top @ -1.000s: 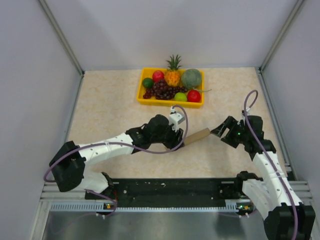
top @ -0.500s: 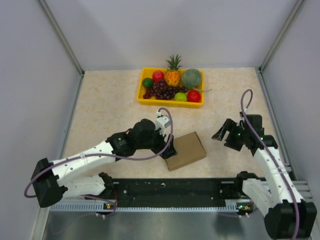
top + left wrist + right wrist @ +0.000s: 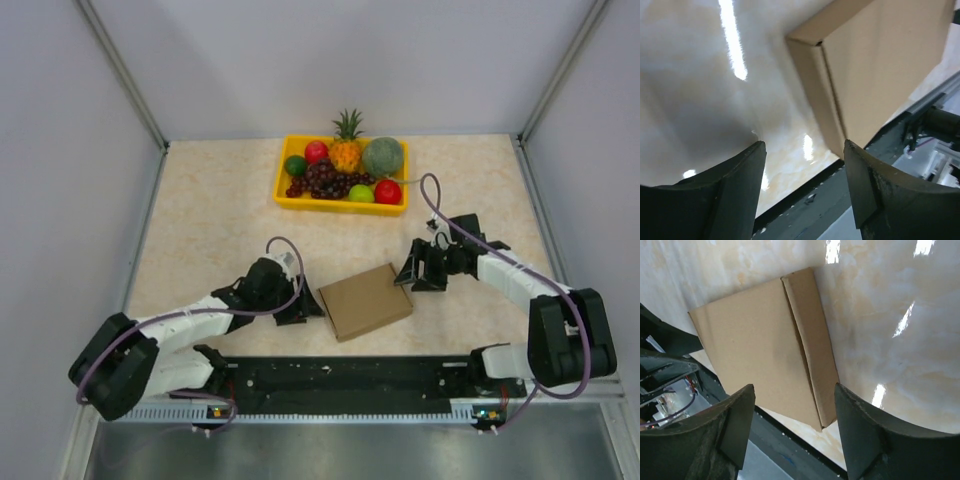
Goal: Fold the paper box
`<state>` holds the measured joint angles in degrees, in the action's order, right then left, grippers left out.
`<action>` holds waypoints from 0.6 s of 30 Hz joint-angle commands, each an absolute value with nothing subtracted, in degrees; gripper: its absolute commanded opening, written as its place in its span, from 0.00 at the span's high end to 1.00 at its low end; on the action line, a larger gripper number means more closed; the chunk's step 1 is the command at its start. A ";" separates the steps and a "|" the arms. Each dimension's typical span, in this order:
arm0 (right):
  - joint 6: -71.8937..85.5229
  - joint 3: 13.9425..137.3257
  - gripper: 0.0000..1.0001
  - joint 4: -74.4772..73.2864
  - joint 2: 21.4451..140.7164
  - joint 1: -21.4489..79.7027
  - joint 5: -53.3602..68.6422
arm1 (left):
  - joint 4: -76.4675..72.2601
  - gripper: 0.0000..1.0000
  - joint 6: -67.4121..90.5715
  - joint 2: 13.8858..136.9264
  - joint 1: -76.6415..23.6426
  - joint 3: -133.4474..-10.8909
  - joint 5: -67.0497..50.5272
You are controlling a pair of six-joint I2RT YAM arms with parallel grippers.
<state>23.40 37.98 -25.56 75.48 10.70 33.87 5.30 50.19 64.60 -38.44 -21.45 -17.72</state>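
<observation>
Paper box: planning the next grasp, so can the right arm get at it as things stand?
Probably yes: the right pincer stands open just beside the paper box, nothing lying between them.

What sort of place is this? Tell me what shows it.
Probably a robot test cell: a left arm and right arm bolted to a rail, plain white walls boxing in the table, and staged props, the paper box and a yellow fruit tray.
</observation>
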 commanded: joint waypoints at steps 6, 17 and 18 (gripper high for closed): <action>21.00 37.53 0.48 -19.60 77.96 11.16 31.90 | -13.28 0.35 56.17 82.14 -38.85 -29.76 -24.00; 35.68 30.32 0.49 -10.81 73.23 5.02 18.03 | -17.58 0.47 52.21 107.03 -43.85 -56.92 -32.61; 36.21 30.41 0.50 -10.81 72.86 3.88 17.32 | -17.75 0.47 52.12 110.53 -44.99 -62.35 -32.96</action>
